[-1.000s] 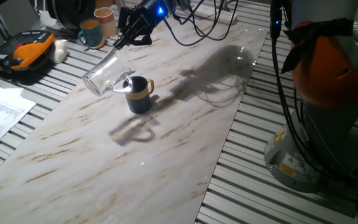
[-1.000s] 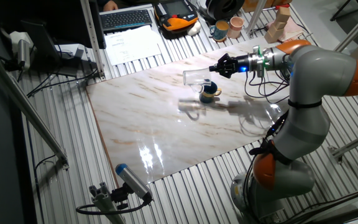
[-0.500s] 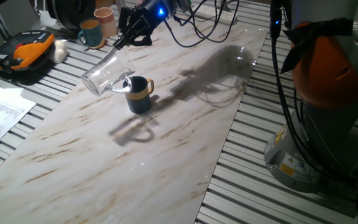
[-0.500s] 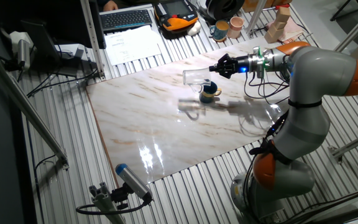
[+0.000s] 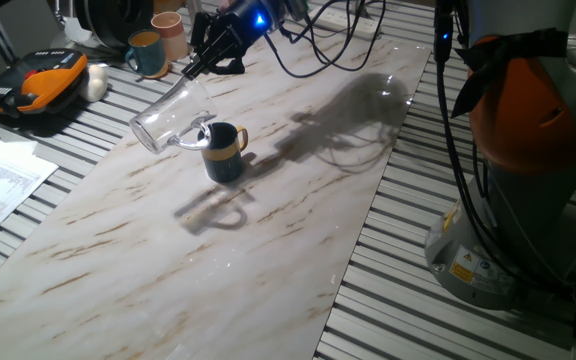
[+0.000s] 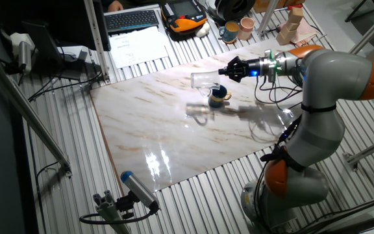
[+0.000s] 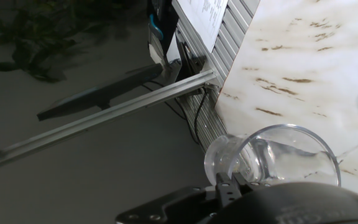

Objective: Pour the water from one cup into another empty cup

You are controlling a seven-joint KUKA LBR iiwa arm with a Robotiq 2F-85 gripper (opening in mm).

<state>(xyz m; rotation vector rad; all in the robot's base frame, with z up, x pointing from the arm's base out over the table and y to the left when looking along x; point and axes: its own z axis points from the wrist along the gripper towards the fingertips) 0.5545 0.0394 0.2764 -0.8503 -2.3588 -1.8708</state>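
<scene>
A robot arm reached across a pale marble-patterned desk (image 5: 268,230) and held a clear glass mug (image 5: 168,117) in the air, tipped far over onto its side so its open mouth pointed back toward the arm. The end effector (image 5: 200,62) was closed on the rim of the glass mug, its dark fingers pinching the glass. Directly beneath the mug's clear loop handle stood the dark navy-blue mug (image 5: 225,152), upright on the desk, with a yellow-tan handle facing right and a tan band around its middle. The glass mug hung to the left of the navy mug's opening and slightly above it, close to it; whether the two touched could not be told. From the other fixed view, the glass mug (image 6: 204,80) lay almost level in the air just above and left of the navy-blue mug (image 6: 218,97), with the end effector (image 6: 231,70) gripping it from the right. In the hand view, the glass mug (image 7: 272,158) filled the lower right, seen along its length, and a little clear water (image 7: 288,163) seemed to glisten inside it. Beyond the desk's far edge stood a teal mug (image 5: 146,52) and a pinkish-tan cup (image 5: 168,33), and an orange and black device (image 5: 36,84) lay to their left.
</scene>
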